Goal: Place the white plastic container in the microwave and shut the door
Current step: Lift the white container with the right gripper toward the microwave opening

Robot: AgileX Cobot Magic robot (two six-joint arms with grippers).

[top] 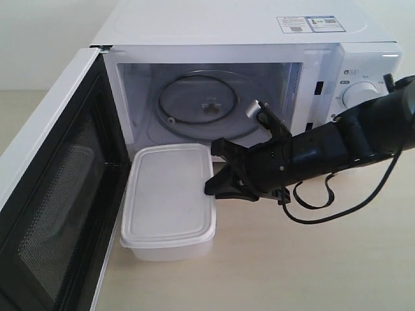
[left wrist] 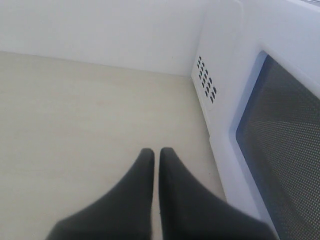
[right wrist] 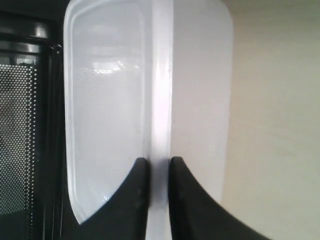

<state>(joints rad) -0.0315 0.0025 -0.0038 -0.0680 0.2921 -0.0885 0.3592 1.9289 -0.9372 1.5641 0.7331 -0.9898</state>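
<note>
The white plastic container lies lidded on the table just before the microwave's open cavity, its far end at the sill. The door is swung wide open to the left. My right gripper reaches in from the right and is shut on the container's right-hand rim; in the right wrist view the fingertips pinch the rim of the container. My left gripper is shut and empty over bare table, outside the door's mesh window; the exterior view does not show it.
The glass turntable sits bare inside the cavity. Two dials lie behind my right arm. A black cable hangs in a loop from that arm. Side vents of the microwave face my left gripper.
</note>
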